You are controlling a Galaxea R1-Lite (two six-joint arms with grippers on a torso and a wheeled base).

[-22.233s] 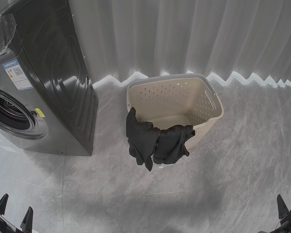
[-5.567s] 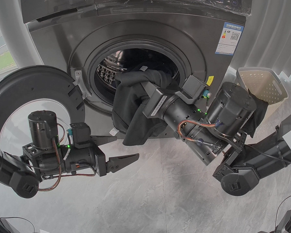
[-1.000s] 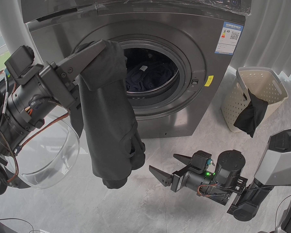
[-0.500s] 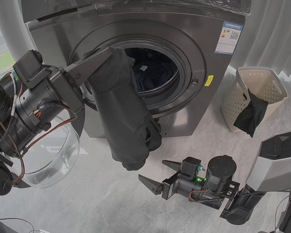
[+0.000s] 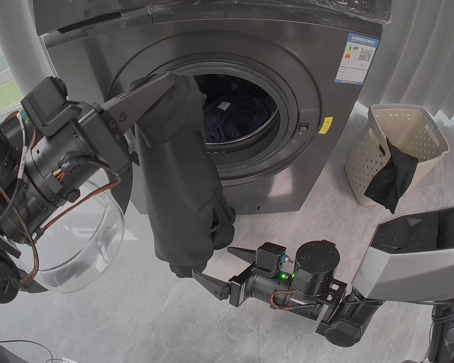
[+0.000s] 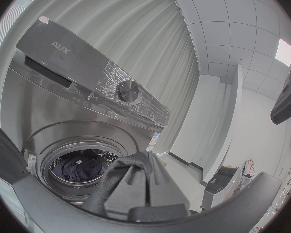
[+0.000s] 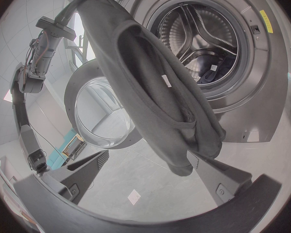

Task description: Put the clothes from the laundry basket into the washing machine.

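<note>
1. Since half a second earlier, the right gripper (image 5: 214, 264) had moved left, toward the garment (image 5: 179, 177), whose hanging end had swung back from the washer (image 5: 307, 142) and dropped lower.
2. The left gripper (image 5: 161, 84) had hardly shifted. Its fingers (image 6: 132, 191) were clamped together on the garment's top fold, with cloth pinched between them and draped over their tips.
3. From that pinch the garment hung straight down below the left fingers, before the drum (image 5: 247, 76) opening and outside it.
4. The right gripper's fingers (image 7: 87, 169) stood spread wide with nothing held. The garment's lowest bunch hung just above them, close beside one tip; whether it touched could not be told.
5. Dark clothes (image 5: 232, 117) lay inside the drum, beyond the left fingertips.
6. The door (image 5: 80, 238) stood swung open beneath the left gripper.
7. A black cloth (image 5: 391, 180) hung over the basket (image 5: 429, 127) rim, well apart from both grippers.
</note>
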